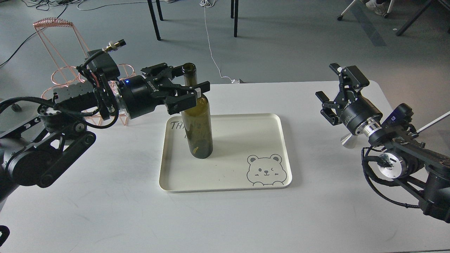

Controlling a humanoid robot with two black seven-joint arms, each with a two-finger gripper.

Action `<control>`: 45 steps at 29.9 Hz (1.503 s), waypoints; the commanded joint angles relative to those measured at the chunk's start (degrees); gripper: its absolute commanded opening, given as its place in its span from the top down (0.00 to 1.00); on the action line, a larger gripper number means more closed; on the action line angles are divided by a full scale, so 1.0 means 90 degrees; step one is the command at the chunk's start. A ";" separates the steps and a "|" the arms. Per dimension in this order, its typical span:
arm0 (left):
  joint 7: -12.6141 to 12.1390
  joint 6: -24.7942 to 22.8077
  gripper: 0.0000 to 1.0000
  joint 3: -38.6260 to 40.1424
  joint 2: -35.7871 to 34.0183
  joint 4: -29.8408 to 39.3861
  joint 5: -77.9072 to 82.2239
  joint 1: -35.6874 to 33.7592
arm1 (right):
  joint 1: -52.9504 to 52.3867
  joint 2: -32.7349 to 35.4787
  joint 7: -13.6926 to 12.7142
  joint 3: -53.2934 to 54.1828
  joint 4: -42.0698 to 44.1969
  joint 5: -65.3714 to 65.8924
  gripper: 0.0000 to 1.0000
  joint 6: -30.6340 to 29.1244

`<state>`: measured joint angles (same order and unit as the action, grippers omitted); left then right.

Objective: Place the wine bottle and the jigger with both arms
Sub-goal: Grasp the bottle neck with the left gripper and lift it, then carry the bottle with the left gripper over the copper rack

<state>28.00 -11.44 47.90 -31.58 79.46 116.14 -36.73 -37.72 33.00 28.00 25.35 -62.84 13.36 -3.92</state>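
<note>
- Two black arms reach over a white table point(105, 218), the left one from the left edge and the right one from the right edge.
- The wine bottle point(198, 130) stands upright on a cream tray point(225, 188), in the tray's left half, dark olive-green, with its mouth uncorked.
- The left gripper point(188, 88) is at the bottle's neck and shoulder; one finger point(195, 89) crosses in front of the neck and the other sits behind it, so the fingers bracket the neck closely. Whether they actually press the glass, I cannot tell.
- The tray lies near the middle of the table; a cartoon bear face point(264, 169) is printed in its near right corner, and some handwriting shows behind the bottle at the far left.
- The right gripper point(328, 89) hovers above the right part of the table, its fingers spread apart and holding nothing.
- The jigger point(346, 141) stands on the table just below and behind the right wrist, well apart from the tray; only a shiny silver cone of it shows, the rest hidden by the arm.
- A copper-coloured wire rack point(52, 45) stands beyond the table's far left corner, partly behind the left arm.
</note>
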 commanded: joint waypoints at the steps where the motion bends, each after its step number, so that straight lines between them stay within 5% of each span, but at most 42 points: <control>1: 0.0000 0.0002 0.48 0.0000 0.0032 -0.0001 0.0006 -0.0010 | 0.0012 -0.0005 0.0000 -0.0004 0.0000 0.0000 0.01 0.0006; 10: 0.0000 0.0011 0.80 0.0000 0.0032 -0.0001 -0.0004 -0.0010 | 0.0012 -0.0014 0.0000 -0.0004 0.0010 0.0000 0.01 0.0054; 15: 0.0000 0.0002 0.88 0.0019 0.0022 0.0029 -0.0062 -0.0273 | 0.0012 -0.0014 0.0000 -0.0004 0.0010 0.0000 0.01 0.0123; 26: 0.0000 -0.0319 0.87 0.0009 -0.1314 0.0059 -0.1312 -0.2040 | 0.0041 -0.0044 0.0000 -0.0004 0.0020 0.0010 0.01 0.0123; 32: 0.0000 -0.0789 0.87 0.0009 -0.1882 -0.1004 -0.1478 -0.2724 | 0.0051 -0.0063 0.0000 -0.0004 0.0020 0.0010 0.01 0.0123; 45: 0.0000 -0.0341 0.87 -0.0976 -0.2078 -0.2637 -0.1410 -0.3008 | 0.0051 -0.0083 0.0000 -0.0004 0.0020 0.0020 0.01 0.0123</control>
<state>27.99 -15.89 41.36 -50.36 56.85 103.73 -63.48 -37.26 32.25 28.00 25.31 -62.66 13.53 -2.81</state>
